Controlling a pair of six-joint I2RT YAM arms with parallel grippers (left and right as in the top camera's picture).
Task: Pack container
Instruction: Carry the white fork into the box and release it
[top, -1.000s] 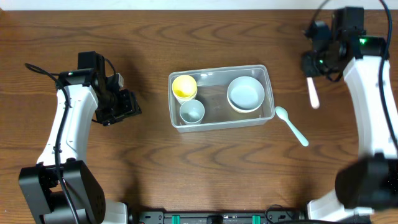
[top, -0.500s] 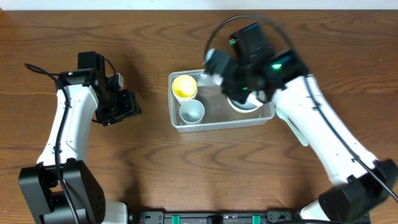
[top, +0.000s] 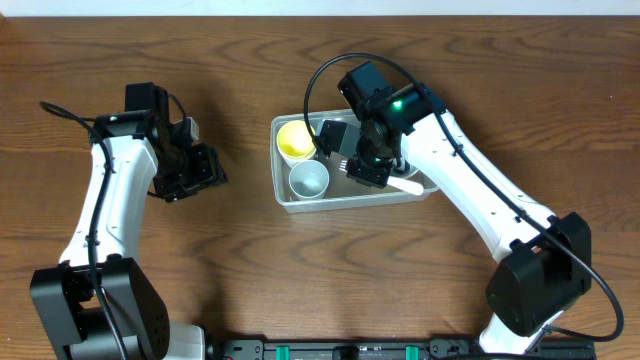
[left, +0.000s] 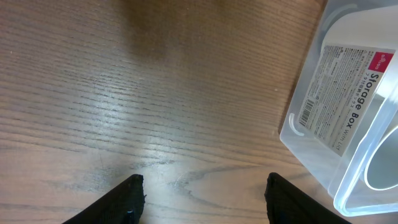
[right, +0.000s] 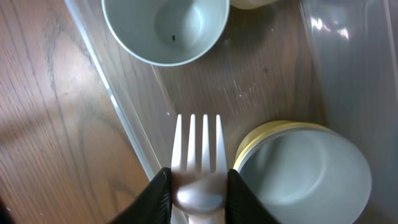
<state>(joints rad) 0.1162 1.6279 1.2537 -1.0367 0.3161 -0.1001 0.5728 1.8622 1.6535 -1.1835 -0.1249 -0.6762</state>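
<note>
Right wrist: right gripper (right: 198, 190) clamped on white fork (right: 198, 140), tines over the bare floor between the container (right: 124, 112) wall and white bowl (right: 301, 177). Likely snag: if let go tilted, it props on bowl rim or wall instead of lying flat. Overhead: container sits mid-table and holds yellow cup (top: 296, 139) and pale cup (top: 308, 179), with the bowl hidden under the arm. Left wrist: left gripper (left: 205, 186) spread and empty, over bare wood near the container's labelled corner.
</note>
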